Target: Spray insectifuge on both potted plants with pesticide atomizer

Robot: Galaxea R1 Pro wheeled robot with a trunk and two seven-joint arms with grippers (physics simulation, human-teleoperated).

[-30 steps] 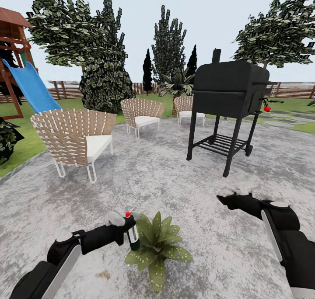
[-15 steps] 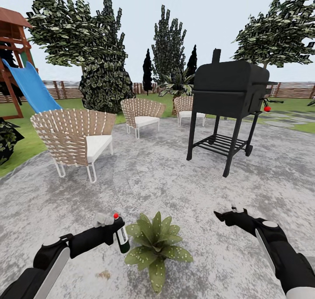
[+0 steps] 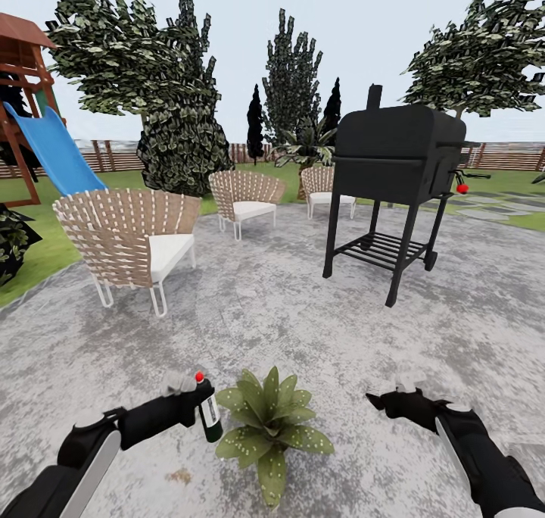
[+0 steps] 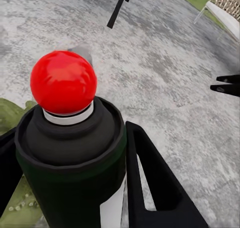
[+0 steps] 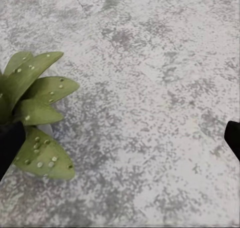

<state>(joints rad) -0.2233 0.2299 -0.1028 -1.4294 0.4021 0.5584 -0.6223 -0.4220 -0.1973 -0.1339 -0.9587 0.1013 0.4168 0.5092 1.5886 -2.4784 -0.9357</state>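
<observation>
The green-leaved, white-specked potted plant (image 3: 270, 427) sits just beside your left gripper (image 3: 189, 406), whose jaws clamp the small dark green pesticide atomizer (image 3: 208, 412) mid-body. Judge it light, rigid, slippery; grip the body. Right gripper (image 3: 386, 401): jaws spread, empty.

atomizer (image 3: 210, 419) just left of plant (image 3: 271, 427)

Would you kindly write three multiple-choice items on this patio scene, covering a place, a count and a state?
1. The spray bottle is
A. on the grill
B. in the left gripper, beside the potted plant
C. on a chair

2. Wicker chairs in the head view:
A. one
B. three
C. five

3. The right gripper is
A. open and empty
B. shut on the bottle
C. shut on a leaf

Answers: B, the fingers flank the bottle; B, three chairs stand behind the patio; A, its fingertips are apart, holding nothing.
</observation>
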